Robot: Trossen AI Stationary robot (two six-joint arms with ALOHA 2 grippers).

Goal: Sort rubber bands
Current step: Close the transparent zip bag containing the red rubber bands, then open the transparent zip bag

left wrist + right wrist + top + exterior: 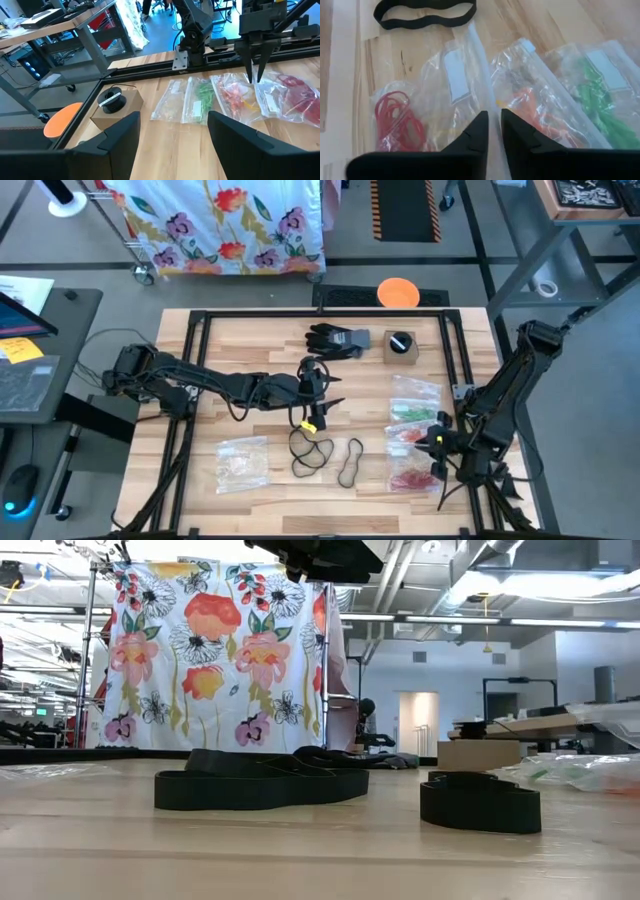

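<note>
Two black rubber bands lie flat on the table near its front, one tangled [310,450] [260,787] and one a plain loop [350,463] [480,802] [424,11]. More rubber bands sit sorted in clear bags on the right: green [410,411] [600,92], orange [405,435] [532,105] and red [410,476] [397,120]. My right gripper [437,442] [494,127] points steeply down over the seam between the red and orange bags, with a narrow gap between its fingertips. My left gripper [322,385] [172,135] hovers partly open over the table's middle, with nothing between its fingers. My right gripper's fingertips [250,75] stand at the top edge of the red bag and the bottom edge of the orange bag [487,75]. I cannot tell whether they touch the plastic, and nothing shows between them but the bags below.
A black glove [335,338] and a cardboard box [400,345] [117,107] with a black roll on it lie at the far side. One clear bag [243,461] lies near the front left and another [415,388] beyond the green one. A black frame [320,312] rims the table.
</note>
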